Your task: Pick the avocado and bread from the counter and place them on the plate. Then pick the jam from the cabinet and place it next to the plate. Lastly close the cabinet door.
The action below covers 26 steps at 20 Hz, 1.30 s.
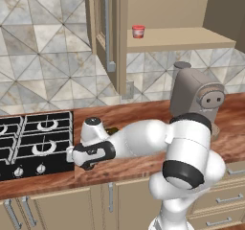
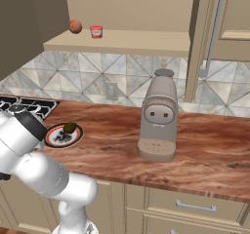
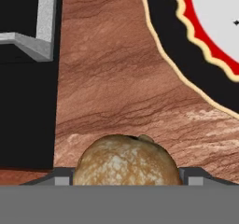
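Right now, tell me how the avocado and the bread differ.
The avocado is dark olive and sits on the plate; the bread is mottled golden brown and lies on the counter beside the plate, between the gripper's fingertips. Both are small, rounded foods.

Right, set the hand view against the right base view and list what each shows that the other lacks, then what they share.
Hand view: the bread, close up at the bottom.
Right base view: the avocado lying on the plate, the jam on the cabinet shelf with an orange-brown ball beside it, the coffee machine, and the cabinet door standing open.
Both: the plate's red-and-black rim, the counter and the black stove.
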{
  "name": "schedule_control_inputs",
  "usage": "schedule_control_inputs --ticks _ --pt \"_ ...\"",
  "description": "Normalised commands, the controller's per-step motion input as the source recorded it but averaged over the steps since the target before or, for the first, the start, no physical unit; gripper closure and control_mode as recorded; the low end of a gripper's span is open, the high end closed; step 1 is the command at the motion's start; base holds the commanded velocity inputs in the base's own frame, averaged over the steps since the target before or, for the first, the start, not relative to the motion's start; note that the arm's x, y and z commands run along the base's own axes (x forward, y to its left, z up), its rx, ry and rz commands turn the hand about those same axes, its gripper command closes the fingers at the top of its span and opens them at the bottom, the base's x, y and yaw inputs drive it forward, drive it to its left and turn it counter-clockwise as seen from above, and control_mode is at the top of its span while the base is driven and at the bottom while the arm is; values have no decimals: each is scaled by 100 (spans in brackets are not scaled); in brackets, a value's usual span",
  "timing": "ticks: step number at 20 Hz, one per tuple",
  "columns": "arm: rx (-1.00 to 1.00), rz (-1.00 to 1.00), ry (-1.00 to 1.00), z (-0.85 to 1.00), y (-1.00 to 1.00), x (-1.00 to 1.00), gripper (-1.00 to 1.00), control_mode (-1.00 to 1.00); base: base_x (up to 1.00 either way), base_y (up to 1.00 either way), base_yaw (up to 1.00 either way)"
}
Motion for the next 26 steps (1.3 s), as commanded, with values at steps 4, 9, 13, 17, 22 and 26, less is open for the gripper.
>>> schedule_control_inputs --ticks 4,9,13,17,22,26 --pt "-4 0 -11 51 -17 -7 100 -100 0 0 0" --pt "-3 0 -1 35 -41 1 100 -100 0 0 0" --pt "0 0 0 7 -46 3 100 -100 0 0 0" --pt "0 0 0 0 -40 31 100 -100 0 0 0" --pt "0 0 0 0 -38 53 100 -100 0 0 0" --pt "0 0 0 0 -26 45 100 -100 0 0 0"
